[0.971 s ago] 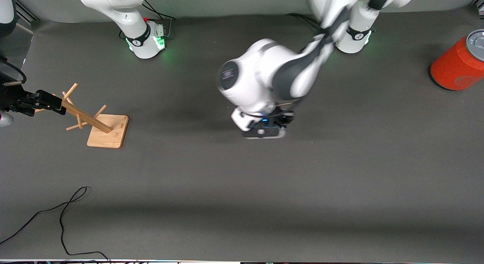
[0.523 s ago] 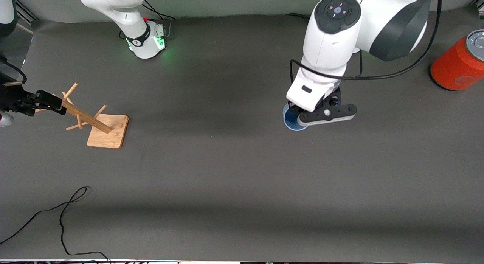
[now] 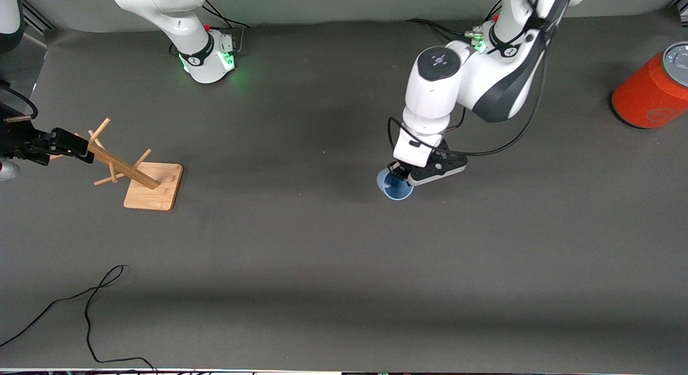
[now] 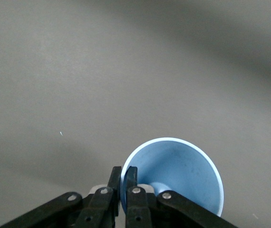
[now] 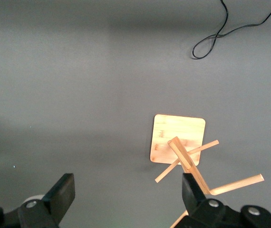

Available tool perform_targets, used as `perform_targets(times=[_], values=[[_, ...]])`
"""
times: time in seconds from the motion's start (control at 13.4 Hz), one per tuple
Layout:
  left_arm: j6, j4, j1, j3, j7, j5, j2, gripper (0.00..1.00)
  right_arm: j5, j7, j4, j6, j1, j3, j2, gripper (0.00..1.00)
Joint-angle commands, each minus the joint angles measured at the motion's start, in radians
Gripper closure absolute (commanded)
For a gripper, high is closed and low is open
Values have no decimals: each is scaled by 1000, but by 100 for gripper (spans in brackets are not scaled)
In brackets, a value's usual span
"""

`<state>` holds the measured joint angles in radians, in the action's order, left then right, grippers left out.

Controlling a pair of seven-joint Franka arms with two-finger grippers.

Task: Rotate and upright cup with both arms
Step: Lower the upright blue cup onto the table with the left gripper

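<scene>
We saw the grey table [image 3: 301, 267], with an orange-red can [image 3: 650, 93] cut off at the left arm's end. Toward the right arm's end from the cup [image 3: 394, 188] stood a wooden peg rack [image 3: 145, 181]; the right gripper [image 5: 126, 194] waited above it, jaws wide. The left gripper [image 4: 124, 183] pinched the cup's rim, mouth up, mid-table. Its base was hidden. A black cable [image 3: 91, 310] lay nearest the camera.
</scene>
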<state>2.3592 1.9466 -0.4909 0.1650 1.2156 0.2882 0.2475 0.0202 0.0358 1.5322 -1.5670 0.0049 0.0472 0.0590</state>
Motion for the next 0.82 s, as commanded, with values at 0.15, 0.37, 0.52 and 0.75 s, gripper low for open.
perform_targets(times=[0.15, 0.37, 0.52, 0.75], values=[[61, 12, -92, -7, 393, 345, 108, 100, -9, 24, -3, 5, 0, 0, -5, 0], [55, 12, -147, -7, 608, 529, 157, 100, -9, 24, -4, 5, -2, 0, -5, 0], [45, 11, -184, -7, 720, 612, 179, 100, -9, 24, -4, 5, 0, 0, -4, 0], [3, 6, -232, -7, 826, 696, 216, 100, -9, 24, -4, 5, 0, 0, -4, 0]])
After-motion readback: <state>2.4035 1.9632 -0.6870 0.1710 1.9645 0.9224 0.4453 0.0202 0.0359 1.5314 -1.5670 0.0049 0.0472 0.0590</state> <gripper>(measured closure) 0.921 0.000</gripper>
